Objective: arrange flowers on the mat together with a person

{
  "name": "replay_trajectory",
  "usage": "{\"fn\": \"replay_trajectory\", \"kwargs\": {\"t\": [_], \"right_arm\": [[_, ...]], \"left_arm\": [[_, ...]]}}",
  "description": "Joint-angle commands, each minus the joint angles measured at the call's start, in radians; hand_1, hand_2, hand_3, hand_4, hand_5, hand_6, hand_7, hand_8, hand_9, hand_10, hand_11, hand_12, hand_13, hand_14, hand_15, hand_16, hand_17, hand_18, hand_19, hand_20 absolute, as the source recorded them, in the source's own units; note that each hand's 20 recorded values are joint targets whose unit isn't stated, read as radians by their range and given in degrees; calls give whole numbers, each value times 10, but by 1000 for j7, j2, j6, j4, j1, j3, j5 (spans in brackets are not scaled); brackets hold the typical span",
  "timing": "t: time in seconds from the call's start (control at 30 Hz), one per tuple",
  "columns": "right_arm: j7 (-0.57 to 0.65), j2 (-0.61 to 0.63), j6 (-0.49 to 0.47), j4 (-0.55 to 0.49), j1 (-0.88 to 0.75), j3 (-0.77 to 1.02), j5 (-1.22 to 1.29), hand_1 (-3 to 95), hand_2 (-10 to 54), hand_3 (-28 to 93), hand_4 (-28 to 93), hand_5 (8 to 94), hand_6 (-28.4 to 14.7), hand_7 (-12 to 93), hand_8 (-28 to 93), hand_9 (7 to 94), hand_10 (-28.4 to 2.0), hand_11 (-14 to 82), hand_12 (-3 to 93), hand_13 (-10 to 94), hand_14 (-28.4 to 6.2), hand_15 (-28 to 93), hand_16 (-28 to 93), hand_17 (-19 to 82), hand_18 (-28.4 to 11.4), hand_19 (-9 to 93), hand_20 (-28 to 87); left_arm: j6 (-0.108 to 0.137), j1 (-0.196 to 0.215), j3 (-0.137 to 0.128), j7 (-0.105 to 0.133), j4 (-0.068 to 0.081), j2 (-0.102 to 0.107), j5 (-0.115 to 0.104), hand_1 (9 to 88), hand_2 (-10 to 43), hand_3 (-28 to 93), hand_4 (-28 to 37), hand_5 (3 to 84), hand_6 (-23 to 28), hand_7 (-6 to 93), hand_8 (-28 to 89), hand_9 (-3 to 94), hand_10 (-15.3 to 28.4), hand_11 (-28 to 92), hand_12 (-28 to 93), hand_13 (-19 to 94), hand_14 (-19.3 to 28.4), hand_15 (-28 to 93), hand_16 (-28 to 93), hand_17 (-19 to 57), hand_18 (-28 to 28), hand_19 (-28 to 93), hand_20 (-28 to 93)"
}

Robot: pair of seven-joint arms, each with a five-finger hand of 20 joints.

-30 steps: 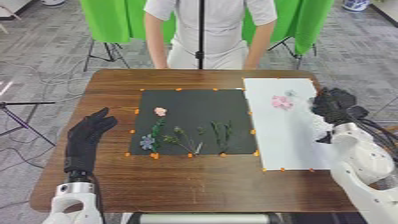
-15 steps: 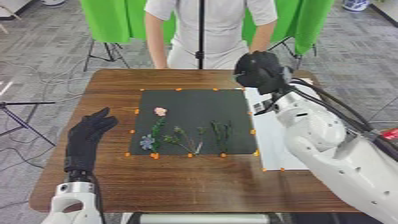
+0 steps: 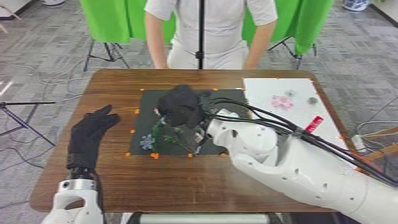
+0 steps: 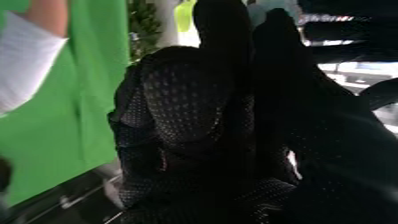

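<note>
Head view: The right hand (image 3: 182, 107) is pictured over the dark mat (image 3: 147, 102), its grip impossible to tell; whatever lies beneath is hidden. Much of the mat's right side is covered by the right arm (image 3: 258, 150). To the left of the hand's wrist side, a blue flower (image 3: 147, 142) and green stems (image 3: 156, 132) are seen on the mat, the stems partly obscured. A pink flower (image 3: 282, 102) is displayed on the white sheet (image 3: 262, 89), which is partly blocked by the arm. The left hand (image 3: 89, 132) is held beside the mat, open and empty, with its thumb spread.

Right wrist view: The right hand (image 4: 187, 100) is shown in deep shadow, its hold unreadable. A yellow-green shape (image 4: 185, 16) is cut off and cannot be identified. Green cloth (image 4: 80, 100) is seen beyond.
</note>
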Motion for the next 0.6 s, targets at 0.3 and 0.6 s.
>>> {"fn": "replay_trajectory", "kwargs": {"t": [0.3,0.6], "right_arm": [[2,-69,-50,114,-19,-2,-46,581,-95,617,-238,824,50,182,59,921,-56,57,369,889,-21,506,376,416,-173,749,502],[14,-80,-89,131,-32,6,-49,546,-95,614,-229,808,51,172,42,908,-59,48,343,881,-25,515,366,411,-176,746,508]], "left_arm": [[-17,0,8,-11,14,-1,-1,181,78,671,-283,521,59,103,-56,515,150,183,133,432,184,162,7,104,137,108,217],[-22,-1,8,-13,14,-2,1,180,71,672,-283,521,59,103,-56,515,150,184,134,431,183,160,7,103,137,105,216]]}}
